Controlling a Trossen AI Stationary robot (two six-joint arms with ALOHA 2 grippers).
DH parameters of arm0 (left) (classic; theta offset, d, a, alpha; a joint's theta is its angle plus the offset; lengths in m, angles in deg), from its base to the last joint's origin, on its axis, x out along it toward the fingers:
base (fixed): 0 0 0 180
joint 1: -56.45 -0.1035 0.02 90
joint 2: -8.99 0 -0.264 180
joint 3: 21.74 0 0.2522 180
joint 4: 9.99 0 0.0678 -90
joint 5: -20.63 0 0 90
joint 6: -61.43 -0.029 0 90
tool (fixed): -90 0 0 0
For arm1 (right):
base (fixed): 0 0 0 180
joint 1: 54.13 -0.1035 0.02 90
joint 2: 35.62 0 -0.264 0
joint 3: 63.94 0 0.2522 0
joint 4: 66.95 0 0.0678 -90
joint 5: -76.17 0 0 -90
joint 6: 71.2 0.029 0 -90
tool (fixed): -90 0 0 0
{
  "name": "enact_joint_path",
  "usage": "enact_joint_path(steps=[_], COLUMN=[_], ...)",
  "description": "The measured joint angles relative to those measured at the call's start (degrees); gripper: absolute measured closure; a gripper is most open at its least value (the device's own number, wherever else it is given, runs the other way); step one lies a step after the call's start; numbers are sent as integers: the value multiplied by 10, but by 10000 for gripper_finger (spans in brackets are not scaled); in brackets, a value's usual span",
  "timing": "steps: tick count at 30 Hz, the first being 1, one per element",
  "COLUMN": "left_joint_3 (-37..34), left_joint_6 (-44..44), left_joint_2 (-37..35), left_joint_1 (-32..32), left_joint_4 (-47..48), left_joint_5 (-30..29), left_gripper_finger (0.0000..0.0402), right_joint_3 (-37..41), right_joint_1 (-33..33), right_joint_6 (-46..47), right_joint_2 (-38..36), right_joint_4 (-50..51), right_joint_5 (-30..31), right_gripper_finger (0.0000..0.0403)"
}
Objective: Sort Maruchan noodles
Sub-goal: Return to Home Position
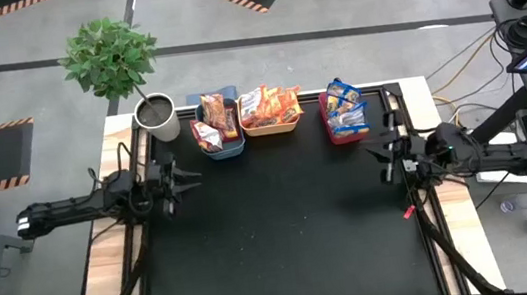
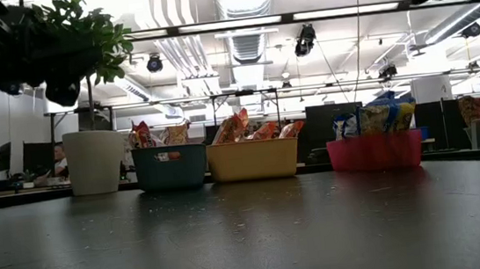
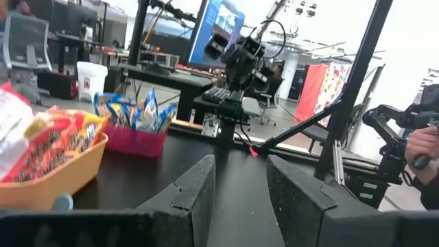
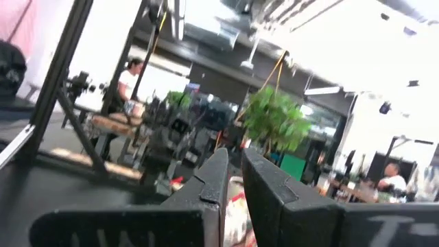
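Note:
The noodle packets all lie in three bins along the table's far edge. Dark red packets (image 1: 212, 122) fill the blue bin (image 1: 237, 149). Orange packets (image 1: 270, 104) are heaped in the yellow bin (image 1: 271, 127), and blue packets (image 1: 344, 107) sit in the red bin (image 1: 331, 135). In the low view the blue bin (image 2: 170, 167), the yellow bin (image 2: 253, 160) and the red bin (image 2: 374, 152) stand in a row. My left gripper (image 1: 195, 179) (image 3: 240, 161) hovers open near the blue bin. My right gripper (image 1: 373, 154) (image 4: 234, 152) hovers near the red bin, its fingers a narrow gap apart.
A white pot (image 1: 156, 117) with a green plant stands at the table's far left corner, beside the blue bin. The black mat (image 1: 284, 236) stretches between the arms toward the near edge. A person's hand (image 3: 422, 147) shows beyond the table, and a seated person (image 4: 127, 79) is in the room behind.

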Motion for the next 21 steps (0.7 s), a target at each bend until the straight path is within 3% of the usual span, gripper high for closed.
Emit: enact_joint_path(steps=[14, 21], left_joint_3=[-21, -21], left_joint_6=[12, 15], left_joint_2=[-4, 9], left_joint_1=[0, 0], left_joint_4=[9, 11], left_joint_5=[0, 0], left_gripper_finger=[286, 286], right_joint_3=[18, 20], right_joint_1=[0, 0], right_joint_6=[-8, -21], right_joint_2=[-129, -120], right_joint_4=[87, 94], right_joint_5=[2, 9], right_gripper_finger=[368, 368])
